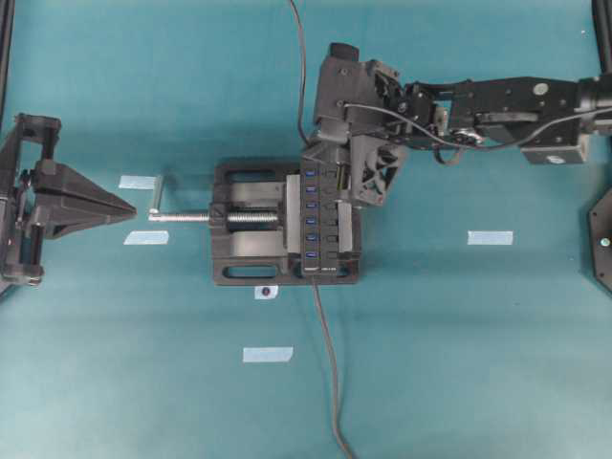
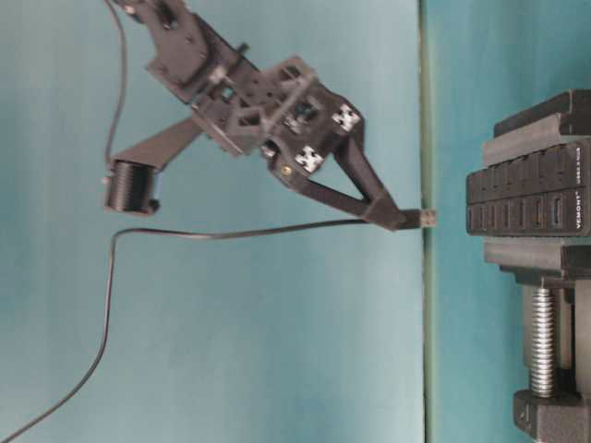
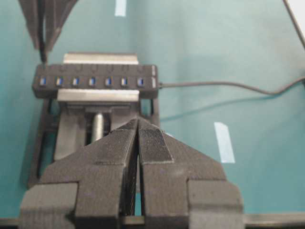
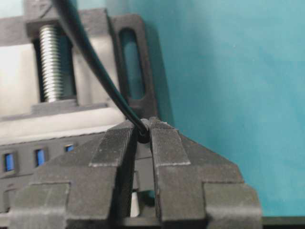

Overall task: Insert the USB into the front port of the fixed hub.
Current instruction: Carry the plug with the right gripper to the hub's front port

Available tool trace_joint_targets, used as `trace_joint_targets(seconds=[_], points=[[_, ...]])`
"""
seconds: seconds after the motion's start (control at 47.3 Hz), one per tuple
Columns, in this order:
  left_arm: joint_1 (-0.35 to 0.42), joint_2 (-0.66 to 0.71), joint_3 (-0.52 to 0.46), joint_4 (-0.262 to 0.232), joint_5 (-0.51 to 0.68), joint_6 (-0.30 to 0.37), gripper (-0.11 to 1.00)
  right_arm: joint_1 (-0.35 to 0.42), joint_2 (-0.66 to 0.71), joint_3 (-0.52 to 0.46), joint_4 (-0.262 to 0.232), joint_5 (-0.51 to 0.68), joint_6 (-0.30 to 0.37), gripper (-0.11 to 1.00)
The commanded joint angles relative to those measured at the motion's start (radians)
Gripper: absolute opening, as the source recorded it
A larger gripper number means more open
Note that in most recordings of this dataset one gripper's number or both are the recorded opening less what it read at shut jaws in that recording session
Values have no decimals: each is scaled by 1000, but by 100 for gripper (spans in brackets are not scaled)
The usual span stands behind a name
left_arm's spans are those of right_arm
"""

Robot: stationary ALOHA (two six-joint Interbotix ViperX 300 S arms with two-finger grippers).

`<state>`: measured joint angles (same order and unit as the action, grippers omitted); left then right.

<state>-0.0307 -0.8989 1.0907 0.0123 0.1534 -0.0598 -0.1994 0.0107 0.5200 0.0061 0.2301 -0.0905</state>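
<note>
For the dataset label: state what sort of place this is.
Probably a robotics lab test bench: a plain teal table marked with tape strips, a vise clamping the fixed hub, two robot arms.

Even overhead light, soft shadows; wrist views blurred up close.

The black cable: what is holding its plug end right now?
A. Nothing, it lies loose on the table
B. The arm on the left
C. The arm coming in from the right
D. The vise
C: the right end effector is shut on the USB near the fixed hub.
</note>
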Motion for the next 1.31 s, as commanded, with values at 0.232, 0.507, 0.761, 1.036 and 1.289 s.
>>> trace_joint_targets(seconds=[0.232,0.507,0.761,1.036,1.289], points=[[0,3,-18,2,-9,-3,0,67,-83,-25,11,-2,57,6],[0,3,-17,3,-9,-3,0,112,-92,-20,11,-3,78,6],[-2,3,-20,2,-9,-3,0,147,-94,-8,12,-5,80,6],[-2,3,-17,2,-9,-3,0,175,-100,20,12,-41,144,6],[-2,3,-17,2,-9,-3,0,204,-97,75,12,-140,210,6]])
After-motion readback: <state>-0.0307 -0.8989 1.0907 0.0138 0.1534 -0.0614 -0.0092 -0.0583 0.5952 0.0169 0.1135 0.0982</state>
